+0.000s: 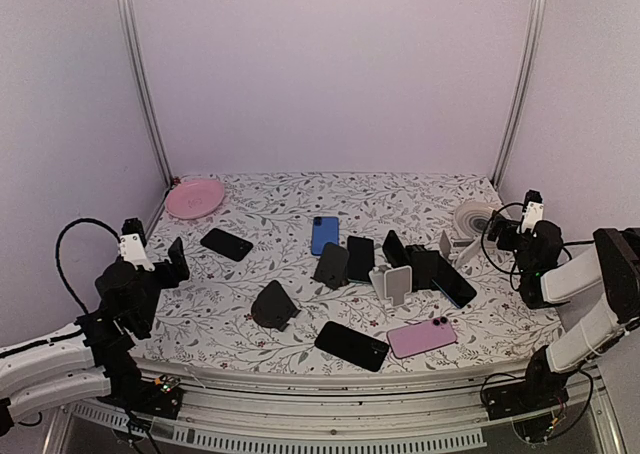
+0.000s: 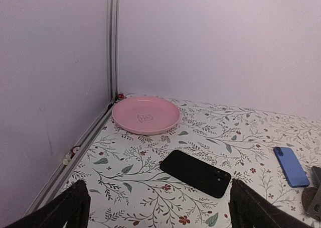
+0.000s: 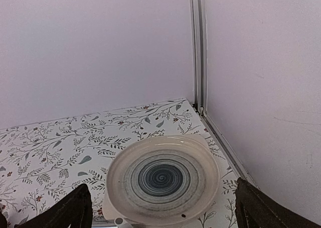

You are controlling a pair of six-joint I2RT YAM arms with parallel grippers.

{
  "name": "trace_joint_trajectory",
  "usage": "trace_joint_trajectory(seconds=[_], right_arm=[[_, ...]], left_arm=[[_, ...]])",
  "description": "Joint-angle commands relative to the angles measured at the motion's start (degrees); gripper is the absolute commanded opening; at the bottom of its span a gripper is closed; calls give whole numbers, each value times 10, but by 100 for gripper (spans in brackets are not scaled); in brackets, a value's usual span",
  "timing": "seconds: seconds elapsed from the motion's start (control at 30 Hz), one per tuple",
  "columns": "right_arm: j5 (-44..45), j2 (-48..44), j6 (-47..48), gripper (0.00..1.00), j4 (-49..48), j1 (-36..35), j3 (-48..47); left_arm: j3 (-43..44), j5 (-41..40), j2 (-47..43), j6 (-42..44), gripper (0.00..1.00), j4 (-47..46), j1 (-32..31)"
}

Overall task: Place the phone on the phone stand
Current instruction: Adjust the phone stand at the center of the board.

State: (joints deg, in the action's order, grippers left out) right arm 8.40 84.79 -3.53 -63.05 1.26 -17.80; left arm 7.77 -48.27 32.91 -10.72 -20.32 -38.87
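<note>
- My left gripper (image 2: 158,188) and right gripper (image 3: 161,183) both stand wide apart, holding nothing.
- I count about eight phones; the overlapping ones mid-table prevent an exact count.
- Two plates: pink plate (image 1: 194,197), swirl plate (image 3: 163,179).
- Two stands I'm sure of: white phone stand (image 1: 396,284), black stand (image 1: 272,306).
- The black phone (image 2: 196,173) lies flat near the pink plate, back up. Its long axis runs diagonally, with the camera end toward the table's middle.

Looks like a robotics lab test booth; plain pale walls (image 1: 330,74) framed by metal posts (image 1: 143,84); floral-covered desk (image 1: 280,199) strewn with phones (image 1: 352,346); robot arms (image 1: 60,359) bolted at the near edge, cables (image 1: 59,259) trailing.
</note>
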Motion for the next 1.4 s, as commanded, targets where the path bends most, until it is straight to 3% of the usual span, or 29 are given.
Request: trace_joint_trajectory(seconds=[0.0,0.4,0.57,0.73,0.93,1.2,1.37], right_arm=[[1,5,7,99,-14,-2,2],[-52,10,29,99,-39,-4,12],[14,-17,14,99,-49,-4,33],[33,-120,-25,99,109,-4,1],[2,-199,-140,99,318,-2,-58],[-91,-329,-221,99,388,2,-37],[-119,-345,-229,99,539,2,-93]], left_arm=[[14,4,1,1,97,-7,9],[15,8,3,3,97,-9,8],[14,4,-2,1,97,-6,8],[12,5,-10,0,97,-4,9],[15,5,-2,0,97,-5,9],[13,6,-6,0,97,-4,9],[15,6,-2,-1,97,-4,9]])
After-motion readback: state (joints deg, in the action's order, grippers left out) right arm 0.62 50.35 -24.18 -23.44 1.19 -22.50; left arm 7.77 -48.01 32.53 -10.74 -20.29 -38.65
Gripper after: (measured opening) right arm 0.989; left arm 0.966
